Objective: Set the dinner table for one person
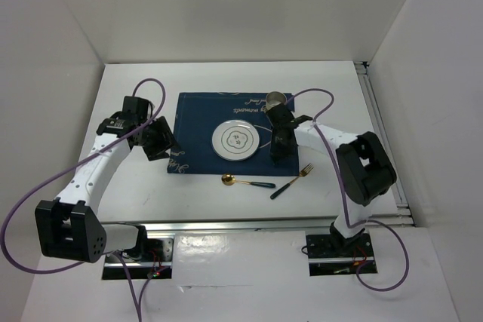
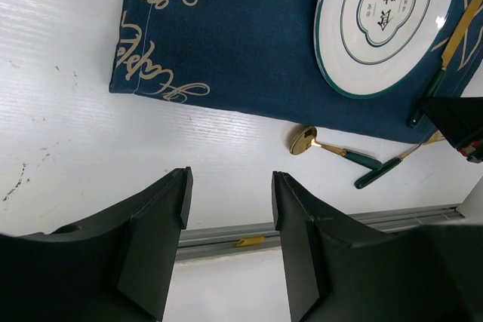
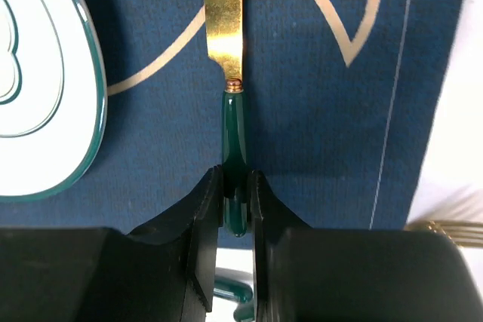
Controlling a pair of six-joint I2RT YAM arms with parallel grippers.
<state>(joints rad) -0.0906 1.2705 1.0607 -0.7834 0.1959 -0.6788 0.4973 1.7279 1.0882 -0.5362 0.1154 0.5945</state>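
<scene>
The right gripper [image 3: 234,194] pinches the knife [image 3: 233,122] by its green handle on the navy placemat [image 3: 317,133], beside the plate [image 3: 41,122] — the left gripper [image 2: 229,209] hangs spread above the dinner table [image 2: 68,164]

Plain white walls [image 1: 226,5] on three sides, even light

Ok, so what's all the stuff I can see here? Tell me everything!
table: one, white, under everything
placemat: one, navy with pale writing, middle of the table
plate: one, white with green rim, on the placemat
cup: one, shiny metal, placemat's far right corner
knife: one, gold blade, green handle, right of the plate
spoon: one, gold, green handle, table by the placemat's near edge
fork: one, gold, green handle, right of the spoon
left pincer: one, black, open, above bare table
right pincer: one, black, shut on the knife
</scene>
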